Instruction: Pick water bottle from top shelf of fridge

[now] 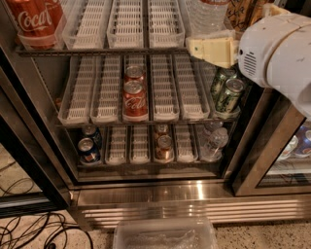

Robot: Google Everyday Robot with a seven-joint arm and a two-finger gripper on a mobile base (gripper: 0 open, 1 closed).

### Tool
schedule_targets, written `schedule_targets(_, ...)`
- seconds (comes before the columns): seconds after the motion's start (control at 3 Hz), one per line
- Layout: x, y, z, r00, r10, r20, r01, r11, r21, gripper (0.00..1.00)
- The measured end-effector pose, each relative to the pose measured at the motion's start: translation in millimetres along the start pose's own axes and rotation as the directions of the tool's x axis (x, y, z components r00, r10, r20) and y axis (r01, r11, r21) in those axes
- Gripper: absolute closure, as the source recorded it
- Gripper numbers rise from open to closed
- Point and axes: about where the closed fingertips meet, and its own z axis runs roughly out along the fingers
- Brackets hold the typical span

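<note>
The water bottle (206,14), clear and ribbed, stands at the right end of the top shelf (129,24); its cap and label are cut off by the top edge. My gripper (210,48), cream-coloured on a bulky white arm (279,58), reaches in from the right. It is just in front of and below the bottle's base, at the level of the shelf's front wire. The fridge (146,197) stands open with its steel base below.
A red Coca-Cola can (36,19) stands at the top left. Red cans (134,97) and green cans (228,92) sit on the middle rack. Cans and small clear bottles (214,141) sit on the bottom rack. A glass door (272,160) stands at the right. A clear bin (165,236) and cables (29,233) lie on the floor.
</note>
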Motion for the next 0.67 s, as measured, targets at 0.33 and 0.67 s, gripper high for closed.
schedule_targets(0.33,0.0,0.0,0.0,1.0,0.0,0.0,0.0,1.0,0.0,0.09)
schedule_targets(0.67,-4.4,-0.2,3.2,1.0,-0.002,0.014,0.002,0.9999,0.013,0.16)
